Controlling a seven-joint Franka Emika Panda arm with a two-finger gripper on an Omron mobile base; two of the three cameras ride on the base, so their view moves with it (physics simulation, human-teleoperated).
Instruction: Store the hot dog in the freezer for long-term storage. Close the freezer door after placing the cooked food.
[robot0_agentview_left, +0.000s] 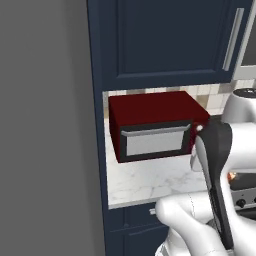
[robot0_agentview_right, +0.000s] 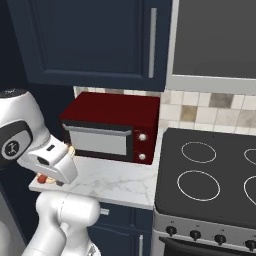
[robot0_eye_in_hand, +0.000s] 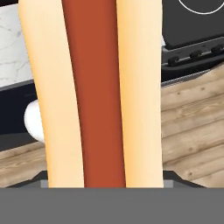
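Hot dog fills the hand view close up, bun either side of the sausage, running down between the jaws, so it looks gripped; jaw opening can't be told. Wood floor lies behind it. Right base view: gripper at the tabletop's front left corner, near the microwave. Stove adjoins the tabletop's right edge.

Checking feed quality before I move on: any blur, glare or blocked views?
Hand view: hot dog looms huge and soft-edged, hiding most of the scene. Left base view: the arm blocks the lower right. Right base view: evenly lit, no glare on the microwave.
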